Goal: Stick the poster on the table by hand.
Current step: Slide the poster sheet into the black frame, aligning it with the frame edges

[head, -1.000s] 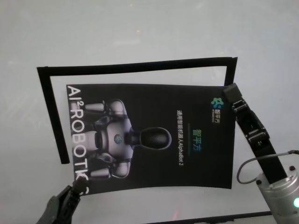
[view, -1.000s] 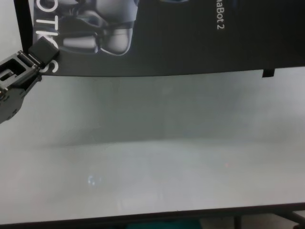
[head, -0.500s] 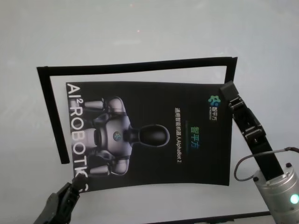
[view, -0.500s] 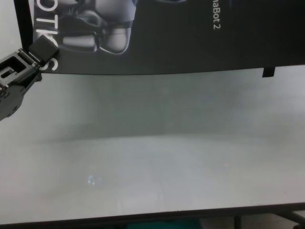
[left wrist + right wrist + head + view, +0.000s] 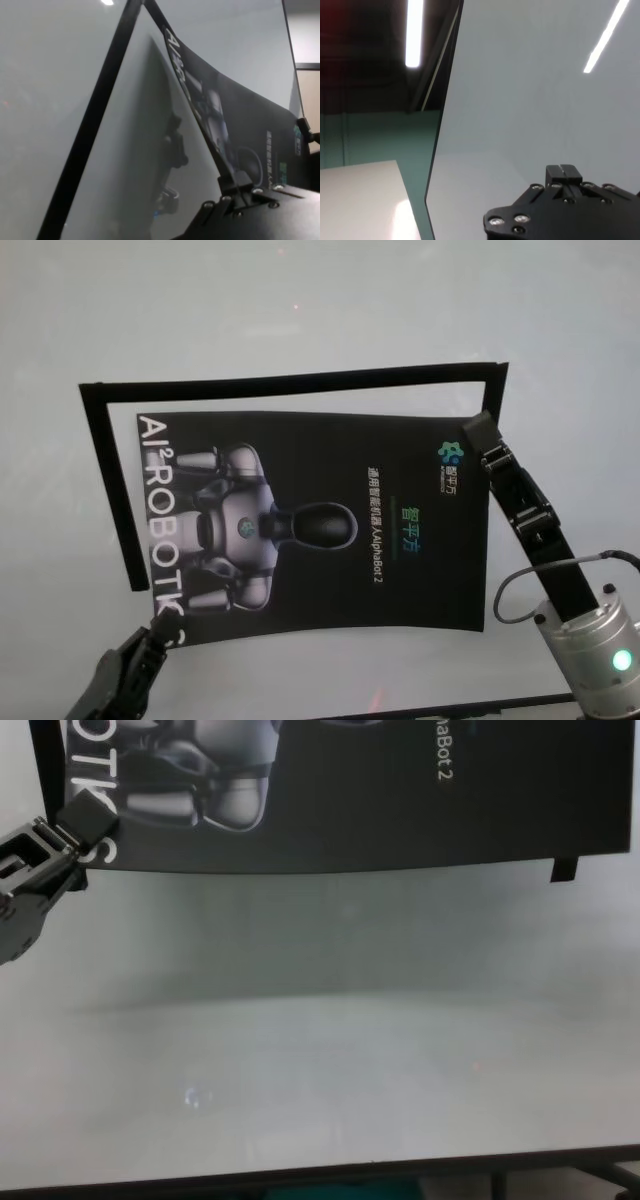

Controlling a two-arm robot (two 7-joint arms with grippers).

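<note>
The black poster (image 5: 330, 585) with the silver robot figure hangs slightly above the white table (image 5: 300, 300), curved, with its shadow beneath. My left gripper (image 5: 152, 632) is shut on its near left corner; the chest view shows that left gripper (image 5: 85, 820) at the big white letters, and in the left wrist view the poster (image 5: 235, 125) rises from the fingertips (image 5: 235, 181). My right gripper (image 5: 478, 430) is shut on the far right corner. The right wrist view shows only my right gripper (image 5: 563, 174) over bare table.
Black tape strips (image 5: 290, 380) form a frame on the table along the poster's far, left and right sides. A small tape tab (image 5: 565, 868) sticks out at the poster's near right corner. The table's dark near edge (image 5: 300, 1178) lies close to me.
Both grippers have carried the poster a little to the left and farther from me, closer to the tape frame's left strip. Both grips are unchanged.
</note>
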